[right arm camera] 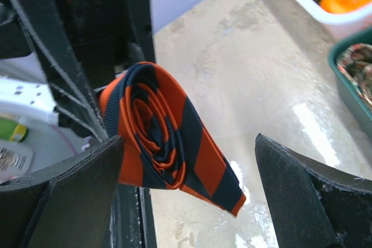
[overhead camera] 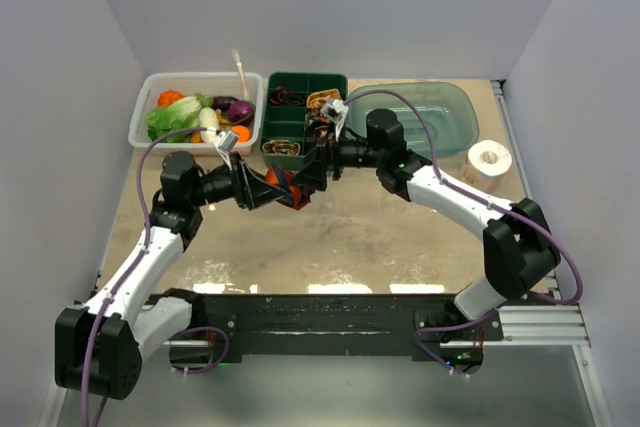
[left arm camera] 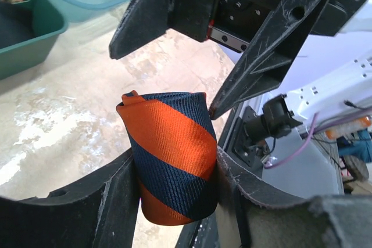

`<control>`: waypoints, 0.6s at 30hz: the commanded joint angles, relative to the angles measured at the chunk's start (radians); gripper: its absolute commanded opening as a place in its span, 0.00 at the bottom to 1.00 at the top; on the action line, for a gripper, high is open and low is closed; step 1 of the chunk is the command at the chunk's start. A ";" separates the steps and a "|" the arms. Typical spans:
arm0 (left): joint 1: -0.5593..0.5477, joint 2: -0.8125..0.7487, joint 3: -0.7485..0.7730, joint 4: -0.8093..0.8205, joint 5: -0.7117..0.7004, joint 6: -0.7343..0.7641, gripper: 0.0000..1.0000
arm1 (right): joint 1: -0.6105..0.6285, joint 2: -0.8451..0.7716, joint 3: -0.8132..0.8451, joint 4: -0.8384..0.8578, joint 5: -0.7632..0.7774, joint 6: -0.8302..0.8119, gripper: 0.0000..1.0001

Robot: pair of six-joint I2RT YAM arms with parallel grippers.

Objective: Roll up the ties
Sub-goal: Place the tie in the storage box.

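Note:
A tie (overhead camera: 286, 188) with orange and dark-blue diagonal stripes is rolled into a coil and held above the table. My left gripper (overhead camera: 274, 191) is shut on it. In the left wrist view the coil (left arm camera: 171, 155) sits squeezed between both fingers. From the right wrist view the roll (right arm camera: 157, 132) shows its spiral end, with a loose tail hanging to the lower right. My right gripper (right arm camera: 187, 143) stands open just in front of the roll, its left finger (right arm camera: 75, 196) close beside it. Other ties lie as small patterned coils (overhead camera: 285, 148) in the green tray.
A green compartment tray (overhead camera: 347, 97) stands just behind the grippers. A white bin (overhead camera: 140, 125) of vegetables is to its left and a teal see-through basin (overhead camera: 450, 112) to its right. A white paper roll (overhead camera: 489, 159) sits near the right edge.

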 commanded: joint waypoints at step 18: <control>-0.034 -0.052 0.061 0.014 0.061 0.039 0.52 | 0.018 0.046 -0.043 0.153 -0.333 0.094 0.99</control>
